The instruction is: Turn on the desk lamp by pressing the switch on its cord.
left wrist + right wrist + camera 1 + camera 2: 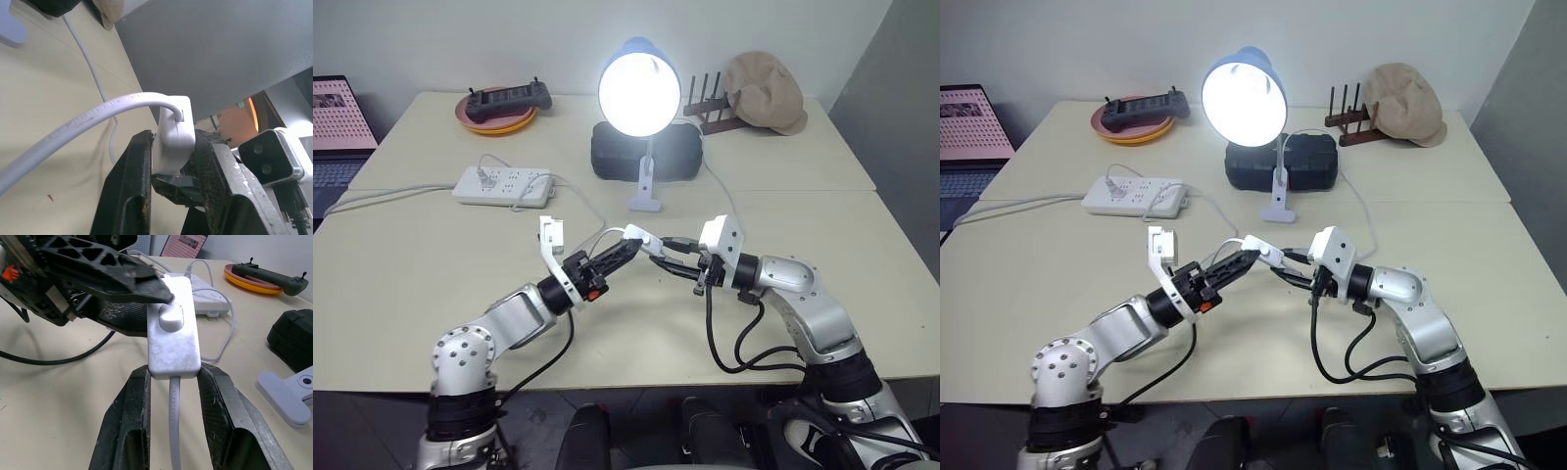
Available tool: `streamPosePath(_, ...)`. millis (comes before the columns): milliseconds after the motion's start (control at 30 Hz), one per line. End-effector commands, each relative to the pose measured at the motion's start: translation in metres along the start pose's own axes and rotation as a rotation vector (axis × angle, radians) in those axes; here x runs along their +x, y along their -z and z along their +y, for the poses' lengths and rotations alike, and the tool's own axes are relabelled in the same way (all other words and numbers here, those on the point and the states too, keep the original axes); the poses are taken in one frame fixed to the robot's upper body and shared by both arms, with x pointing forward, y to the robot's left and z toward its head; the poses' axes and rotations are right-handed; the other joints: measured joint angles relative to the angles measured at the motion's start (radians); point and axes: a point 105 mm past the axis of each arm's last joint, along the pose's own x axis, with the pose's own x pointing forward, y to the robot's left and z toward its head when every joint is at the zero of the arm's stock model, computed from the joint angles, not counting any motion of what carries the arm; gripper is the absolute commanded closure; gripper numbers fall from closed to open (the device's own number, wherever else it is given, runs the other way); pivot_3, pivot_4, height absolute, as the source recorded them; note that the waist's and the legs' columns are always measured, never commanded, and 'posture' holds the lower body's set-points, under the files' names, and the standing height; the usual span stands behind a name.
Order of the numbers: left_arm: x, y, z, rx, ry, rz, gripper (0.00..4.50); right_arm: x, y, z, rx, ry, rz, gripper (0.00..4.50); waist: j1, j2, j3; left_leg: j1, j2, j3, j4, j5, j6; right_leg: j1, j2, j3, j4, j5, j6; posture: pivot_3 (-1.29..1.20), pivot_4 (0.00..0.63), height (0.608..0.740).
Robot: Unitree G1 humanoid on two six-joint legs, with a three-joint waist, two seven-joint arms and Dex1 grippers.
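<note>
- Clamping the switch (173, 340) by its sides in the right gripper (172, 377), raised off the table between the two arms, probably to steady it for a press.
- Bracketing the switch's other end with the left gripper (173, 161), jaws partly apart around it, one fingertip (159, 291) sitting at the rocker button (contact itself too close to call).
- Glowing already: desk lamp (639, 88) at the table's (411, 284) far middle, suggesting the press is done.
- Trailing the cord (720, 191) back toward the lamp's base.
- Lying further left: power strip (502, 184); hat (764, 90) resting rear right by a plain wall.
</note>
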Motion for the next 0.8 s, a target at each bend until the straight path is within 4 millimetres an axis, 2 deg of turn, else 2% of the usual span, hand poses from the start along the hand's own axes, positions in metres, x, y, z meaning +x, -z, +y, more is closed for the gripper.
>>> streamPosePath(33,-0.021,0.001,-0.009,0.137,-0.009,0.09,1.96,0.003,-0.007,-0.018,-0.02,0.038,-0.01,3.44,-0.002,0.0,0.0,0.0,0.0,0.0,0.0,0.0,0.0,0.0,0.0,0.0,0.0,0.0,-0.001,0.0,0.15,0.74)
streamPosePath(133,-0.039,0.005,-0.003,0.309,-0.077,0.214,1.31,0.007,0.008,-0.027,-0.021,0.052,0.055,3.44,-0.005,0.0,0.001,-0.001,0.0,0.0,0.0,0.0,0.0,-0.001,0.0,0.0,0.0,-0.001,-0.003,0.0,0.15,0.74)
streamPosePath(200,-0.045,-0.008,-0.008,0.48,-0.106,0.258,0.83,0.01,0.024,-0.034,-0.029,0.054,0.135,3.44,-0.005,0.0,0.001,-0.001,0.0,0.001,-0.001,0.0,0.0,-0.002,0.0,0.0,0.0,-0.002,-0.004,0.0,0.15,0.74)
streamPosePath(267,-0.048,-0.027,-0.015,0.784,-0.134,0.323,0.48,0.012,0.046,-0.038,-0.05,0.027,0.249,3.44,0.0,-0.001,0.001,-0.002,0.0,0.001,0.0,0.0,0.0,-0.003,0.0,0.0,0.0,-0.002,-0.004,0.0,0.15,0.74)
streamPosePath(300,-0.049,-0.035,-0.019,0.88,-0.129,0.344,0.22,0.012,0.054,-0.04,-0.038,0.024,0.287,3.44,0.001,-0.001,0.001,-0.003,0.0,0.001,0.0,0.0,0.0,-0.004,0.0,0.0,-0.001,-0.002,-0.005,0.0,0.15,0.74)
streamPosePath(367,-0.049,-0.043,-0.023,0.96,-0.11,0.351,0.02,0.014,0.061,-0.042,-0.025,0.007,0.314,3.44,0.003,0.0,0.002,-0.003,0.0,0.002,-0.001,0.0,0.0,-0.004,-0.001,0.0,-0.001,-0.002,-0.005,0.0,0.15,0.74)
streamPosePath(433,-0.05,-0.043,-0.023,1.02,-0.086,0.386,0.02,0.015,0.064,-0.043,-0.036,-0.007,0.327,3.44,0.003,0.001,0.002,-0.003,-0.001,0.003,-0.002,0.0,0.0,-0.004,-0.002,0.001,-0.003,-0.002,-0.005,0.0,0.15,0.74)
streamPosePath(567,-0.052,-0.041,-0.021,1.083,-0.053,0.448,0.02,0.016,0.066,-0.042,-0.03,-0.035,0.331,3.44,0.001,0.001,0.002,-0.004,0.0,0.004,-0.004,-0.002,-0.002,-0.006,-0.001,0.001,-0.004,0.001,-0.002,0.0,0.15,0.74)
streamPosePath(633,-0.053,-0.044,-0.018,1.095,-0.065,0.46,0.0,0.015,0.06,-0.044,-0.012,-0.022,0.302,2.77,0.001,0.001,0.002,-0.005,0.001,0.004,-0.005,-0.002,-0.003,-0.007,-0.001,0.001,-0.003,0.0,-0.002,0.0,0.15,0.74)
streamPosePath(800,-0.058,-0.059,-0.007,1.054,-0.12,0.451,0.0,-0.012,0.027,-0.04,0.035,-0.069,0.228,1.81,0.004,0.001,0.003,-0.008,0.001,0.004,-0.006,-0.002,-0.003,-0.012,-0.001,0.0,0.0,0.0,-0.002,0.0,0.15,0.74)
